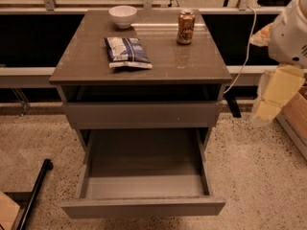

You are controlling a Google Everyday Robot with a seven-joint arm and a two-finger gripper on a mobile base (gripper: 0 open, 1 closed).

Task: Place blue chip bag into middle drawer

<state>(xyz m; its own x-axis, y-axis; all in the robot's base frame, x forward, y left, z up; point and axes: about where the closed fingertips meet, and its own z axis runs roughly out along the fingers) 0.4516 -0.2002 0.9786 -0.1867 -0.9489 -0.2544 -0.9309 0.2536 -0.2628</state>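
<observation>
**Bag on worktop, drawer open below**

The bag (127, 51) lies flat on the worktop (192, 66), its long side apparently running side to side at a slight skew. Behind the bag sits a bowl (123, 15). A can (185, 27) stands well apart to the bag's right. Below the bag and nearer the camera, the middle drawer (144, 207) is pulled out, grey floor showing. The end effector (274, 97) hangs beyond the worktop's edge, well to the right of the bag and lower in view. It does not hold the bag, and it is open. The reach would likely run leftward across the edge, passing the can on its near side.
</observation>
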